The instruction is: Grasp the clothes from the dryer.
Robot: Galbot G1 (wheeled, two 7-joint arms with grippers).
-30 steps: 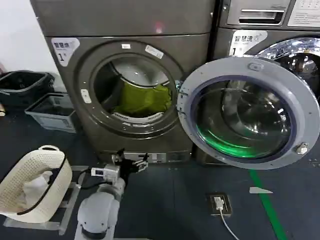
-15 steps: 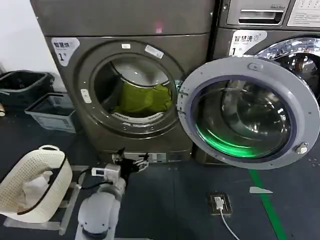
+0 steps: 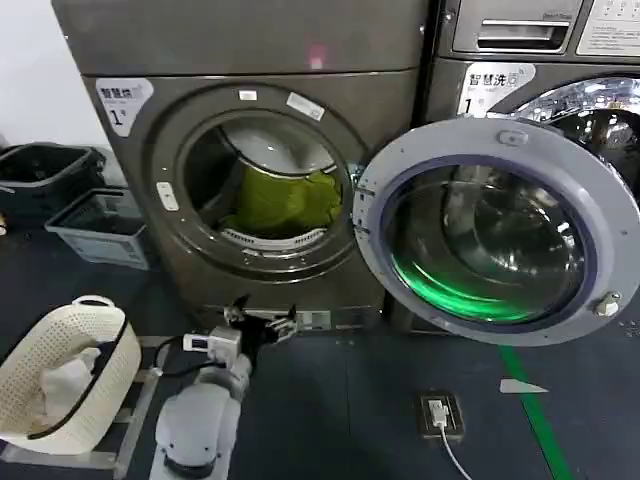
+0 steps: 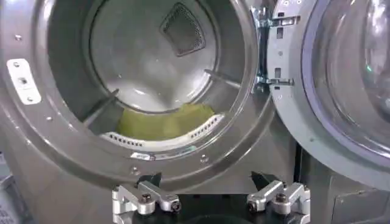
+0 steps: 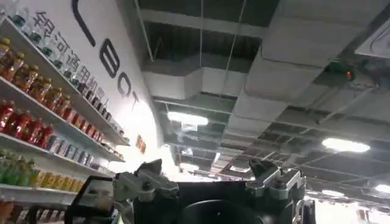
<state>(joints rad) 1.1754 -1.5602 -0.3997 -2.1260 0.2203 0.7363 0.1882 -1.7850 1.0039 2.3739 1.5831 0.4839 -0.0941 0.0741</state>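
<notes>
Dark floor fronts two front-loading machines; left gripper (image 3: 262, 322), fingers spread and holding nothing, hovers low before the dryer (image 3: 200, 110); above and beyond it, inside the drum, lies one heap of clothes (image 3: 280, 200); the round door (image 3: 500, 230) stands swung open to its right; one cream basket (image 3: 60, 370) holding whitish cloth sits to its left; right gripper (image 5: 213, 182), fingers apart, points at a ceiling.
</notes>
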